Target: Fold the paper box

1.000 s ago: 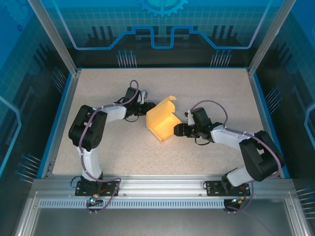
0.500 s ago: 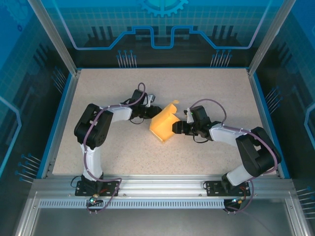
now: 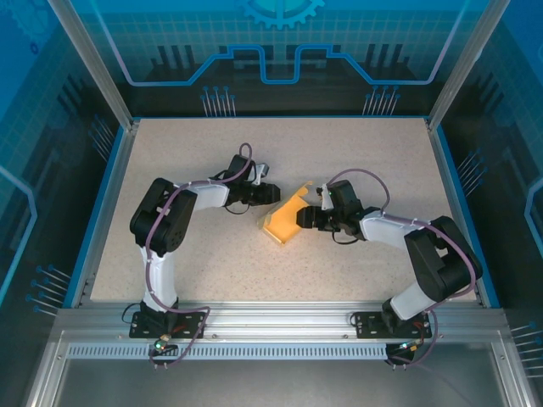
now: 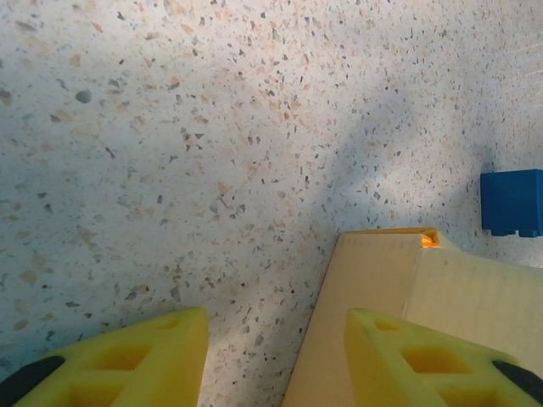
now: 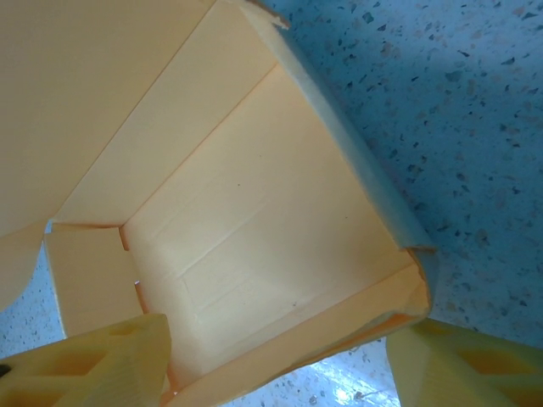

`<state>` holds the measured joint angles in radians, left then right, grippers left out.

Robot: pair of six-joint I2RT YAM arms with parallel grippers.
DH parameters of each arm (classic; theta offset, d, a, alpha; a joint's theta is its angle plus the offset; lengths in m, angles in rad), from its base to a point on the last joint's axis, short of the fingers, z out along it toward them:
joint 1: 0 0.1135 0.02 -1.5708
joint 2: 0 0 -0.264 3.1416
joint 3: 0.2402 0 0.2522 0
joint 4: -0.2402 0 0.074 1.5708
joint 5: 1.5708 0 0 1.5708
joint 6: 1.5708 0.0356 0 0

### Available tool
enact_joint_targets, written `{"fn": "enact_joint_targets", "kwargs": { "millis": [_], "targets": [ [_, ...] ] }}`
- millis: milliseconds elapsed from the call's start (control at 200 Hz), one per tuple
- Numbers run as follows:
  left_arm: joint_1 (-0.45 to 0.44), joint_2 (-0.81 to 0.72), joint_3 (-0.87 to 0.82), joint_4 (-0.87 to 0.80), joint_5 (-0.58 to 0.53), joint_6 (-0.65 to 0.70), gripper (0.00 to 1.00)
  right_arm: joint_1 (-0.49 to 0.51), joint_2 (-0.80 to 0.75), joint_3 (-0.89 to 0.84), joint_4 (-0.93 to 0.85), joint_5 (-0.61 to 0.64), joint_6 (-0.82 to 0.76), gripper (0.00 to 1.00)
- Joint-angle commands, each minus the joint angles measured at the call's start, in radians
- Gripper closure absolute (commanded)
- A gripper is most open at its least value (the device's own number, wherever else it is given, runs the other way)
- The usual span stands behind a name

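The paper box (image 3: 284, 222) is pale yellow card, partly folded, at the table's middle between both arms. My right gripper (image 3: 304, 220) braces it from the right. In the right wrist view the box's open inside (image 5: 254, 229) faces the camera, and my right gripper (image 5: 280, 373) has a finger against each end of the near wall, whose right corner is dented. My left gripper (image 3: 270, 193) is at the box's upper left side. In the left wrist view my left gripper (image 4: 276, 356) stands open, its right finger (image 4: 424, 360) lying over a box panel (image 4: 373, 288), with bare table between the jaws.
A small blue part of my right gripper shows just beyond the box. Blue walls and metal posts (image 3: 114, 127) ring the table. Both arms' cables loop near the box. Open tabletop lies at the back and the front.
My left gripper has moved right up to the box and its jaws have narrowed a little. The raised lid flap still sticks up, and the box looks narrower.
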<state>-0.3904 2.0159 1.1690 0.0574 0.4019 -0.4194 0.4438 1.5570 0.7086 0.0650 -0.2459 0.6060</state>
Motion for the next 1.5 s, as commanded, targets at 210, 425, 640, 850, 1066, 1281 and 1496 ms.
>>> {"fn": "enact_joint_targets", "kwargs": {
  "millis": [210, 425, 640, 850, 1066, 1281, 1496],
  "targets": [
    [-0.013, 0.027, 0.023, -0.004, 0.037, -0.01, 0.53, -0.013, 0.026, 0.056, 0.034, -0.035, 0.011, 0.32],
    [-0.013, 0.03, 0.023, 0.011, 0.054, -0.024, 0.54, -0.009, 0.036, 0.071, 0.029, -0.027, 0.008, 0.32],
    [-0.001, 0.02, 0.021, -0.002, 0.016, -0.018, 0.52, -0.018, 0.0, 0.067, -0.062, 0.042, -0.049, 0.32],
    [0.035, -0.007, 0.033, -0.01, -0.039, -0.01, 0.44, -0.037, -0.091, 0.036, -0.177, 0.111, -0.12, 0.32],
    [0.072, -0.079, 0.02, -0.007, -0.093, -0.003, 0.38, -0.049, -0.186, 0.035, -0.291, 0.201, -0.197, 0.31],
    [0.079, -0.335, -0.13, 0.04, -0.176, 0.001, 0.35, -0.126, -0.253, 0.052, -0.364, 0.268, -0.252, 0.3],
    [0.043, -0.597, -0.251, 0.022, -0.242, 0.013, 0.33, -0.2, -0.16, 0.159, -0.459, 0.367, -0.274, 0.31]
  ]
}}
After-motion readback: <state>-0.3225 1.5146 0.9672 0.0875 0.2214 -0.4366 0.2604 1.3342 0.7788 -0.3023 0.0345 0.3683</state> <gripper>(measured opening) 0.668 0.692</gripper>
